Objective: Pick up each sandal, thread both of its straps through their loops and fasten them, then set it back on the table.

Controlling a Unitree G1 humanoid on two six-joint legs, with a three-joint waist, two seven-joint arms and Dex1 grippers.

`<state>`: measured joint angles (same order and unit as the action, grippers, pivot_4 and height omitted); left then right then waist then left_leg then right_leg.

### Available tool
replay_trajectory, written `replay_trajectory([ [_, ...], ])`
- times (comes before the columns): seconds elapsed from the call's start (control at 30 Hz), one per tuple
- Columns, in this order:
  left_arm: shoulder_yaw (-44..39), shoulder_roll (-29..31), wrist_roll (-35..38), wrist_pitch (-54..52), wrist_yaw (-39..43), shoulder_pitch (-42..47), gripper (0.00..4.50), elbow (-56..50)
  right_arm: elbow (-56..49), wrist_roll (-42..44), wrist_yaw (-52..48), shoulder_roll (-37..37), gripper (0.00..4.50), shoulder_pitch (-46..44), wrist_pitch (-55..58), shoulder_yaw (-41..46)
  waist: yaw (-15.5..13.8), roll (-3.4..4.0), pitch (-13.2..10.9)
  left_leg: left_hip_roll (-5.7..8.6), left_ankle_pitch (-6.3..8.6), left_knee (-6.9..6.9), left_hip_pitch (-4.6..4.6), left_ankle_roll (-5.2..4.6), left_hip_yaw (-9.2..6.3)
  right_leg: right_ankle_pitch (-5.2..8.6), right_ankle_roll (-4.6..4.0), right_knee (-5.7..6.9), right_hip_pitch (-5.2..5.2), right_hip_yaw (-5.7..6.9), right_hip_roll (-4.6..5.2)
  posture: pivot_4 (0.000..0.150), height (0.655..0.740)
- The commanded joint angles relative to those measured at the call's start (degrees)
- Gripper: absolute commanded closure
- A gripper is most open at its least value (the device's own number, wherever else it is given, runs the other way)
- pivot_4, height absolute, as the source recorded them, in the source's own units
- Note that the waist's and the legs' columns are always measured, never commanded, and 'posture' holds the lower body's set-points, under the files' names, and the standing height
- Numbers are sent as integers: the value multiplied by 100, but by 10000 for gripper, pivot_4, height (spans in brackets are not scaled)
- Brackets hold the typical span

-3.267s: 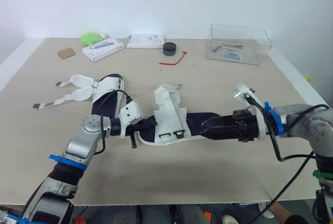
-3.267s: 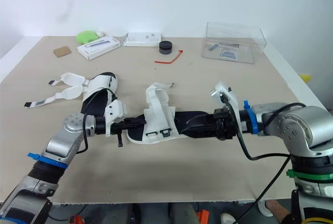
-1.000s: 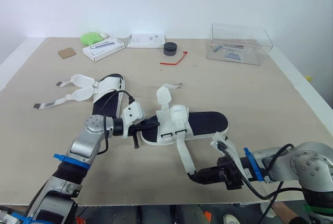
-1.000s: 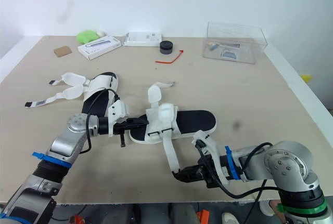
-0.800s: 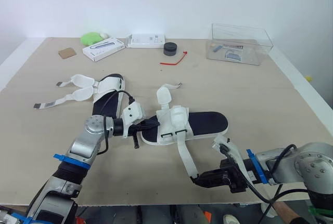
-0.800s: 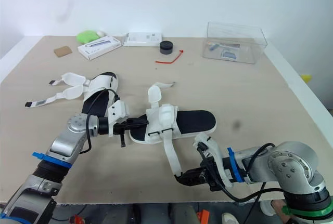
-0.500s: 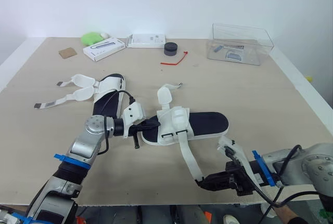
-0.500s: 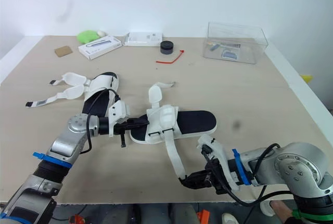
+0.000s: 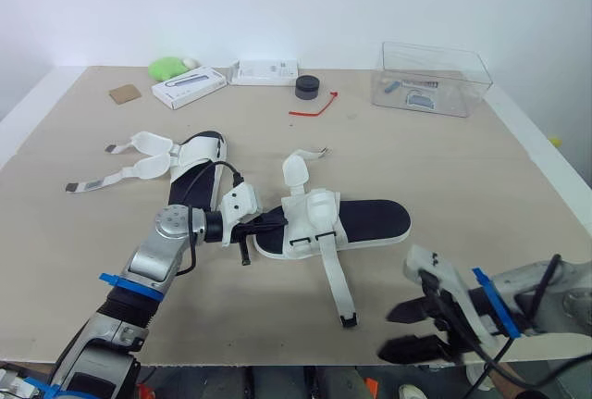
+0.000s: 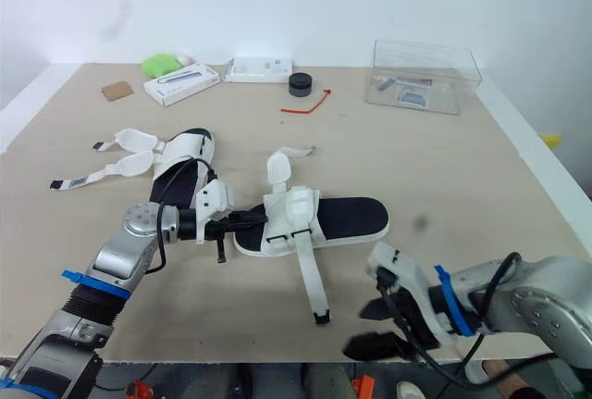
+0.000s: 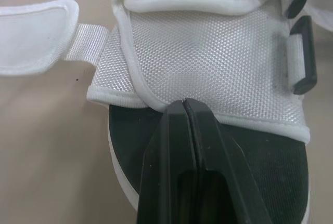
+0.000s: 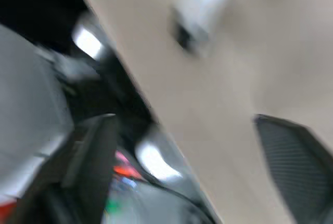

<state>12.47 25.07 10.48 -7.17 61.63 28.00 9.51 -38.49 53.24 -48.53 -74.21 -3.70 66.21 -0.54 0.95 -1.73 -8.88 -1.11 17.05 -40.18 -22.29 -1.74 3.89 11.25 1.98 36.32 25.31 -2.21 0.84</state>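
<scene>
Clamps the left end effector (image 9: 265,224) on the sandal (image 9: 370,221) by its woven upper; holds the right end effector (image 9: 400,332) spread, empty, just short of the loose strap (image 9: 335,279). Looks light, with limp webbing and a stiff sole: best pinched at the strap tip.

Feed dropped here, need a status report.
Left end effector shut on sandal upper. Right end effector open, clear of strap. Strap lying loose, unfastened. Other sandal farther back, unfastened.

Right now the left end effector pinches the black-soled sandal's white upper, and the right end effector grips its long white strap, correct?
No: the left eye view shows the right end effector open, clear of the long white strap. The rest holds.
</scene>
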Motion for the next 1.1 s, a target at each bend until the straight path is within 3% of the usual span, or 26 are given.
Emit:
replay_trajectory([
  [0.03, 89, -54, -70, 63, 27, 60, 45000, 114, 62, -1465, -486, 88, 508, -16, -2006, -143, 0, -1, 1, 0, 0, -1, 0, 0, 1, -1, 3, -1, 0, 0, 0, 1500, 7400],
  [0.2, 91, -74, -69, 98, 21, 96, 45000, 164, 696, -3455, -904, 800, 508, -269, -5343, -613, 0, -2, 0, 4, -1, -15, 2, 1, 5, -9, 14, 0, -4, -3, -2, 1500, 7400],
  [0.3, 82, -80, -73, 96, 18, 99, 45000, 158, 1051, -3889, -1056, 1138, 508, -276, -6247, -686, -8, -2, -1, 11, -1, -15, 1, 1, 5, -9, 14, 0, -6, -5, 2, 1500, 7400],
  [0.43, 41, -36, -60, 74, 28, 75, 45000, 118, 2366, -5833, -566, 1567, 508, -597, -10135, -1033, -3, -2, 0, 23, 2, -16, 3, -4, 12, -25, -7, 0, -7, -10, 11, 1500, 7400],
  [0.53, 32, -30, -46, 31, 19, 67, 45000, 63, 3421, -7246, 305, 1974, 508, -1106, -12312, -1116, 11, -5, -2, 28, 2, -16, 11, -4, 32, -25, 4, 0, -8, -22, 17, 1500, 7400],
  [0.8, 39, -19, -46, 21, 51, 106, 45000, 82, 4246, -8127, 1282, 2515, 508, -1773, -13992, -1164, 12, -5, -3, 33, 0, -16, 23, -8, 56, -33, -4, 8, -7, -50, 24, 1500, 7400],
  [1.07, 38, 32, -33, -23, 64, 70, 45000, 16, 4097, -7684, 1465, 2637, 508, -2232, -13869, -1641, 20, -5, -2, 31, 0, -16, 33, -9, 60, -32, -10, 20, -7, -57, 21, 1500, 7400],
  [1.1, 37, 32, -32, -24, 60, 70, 45000, 17, 4103, -7708, 1421, 2612, 2773, -2269, -13815, -1702, 20, -6, -2, 31, 0, -16, 35, -9, 61, -31, -12, 23, -7, -58, 21, 1500, 7400],
])
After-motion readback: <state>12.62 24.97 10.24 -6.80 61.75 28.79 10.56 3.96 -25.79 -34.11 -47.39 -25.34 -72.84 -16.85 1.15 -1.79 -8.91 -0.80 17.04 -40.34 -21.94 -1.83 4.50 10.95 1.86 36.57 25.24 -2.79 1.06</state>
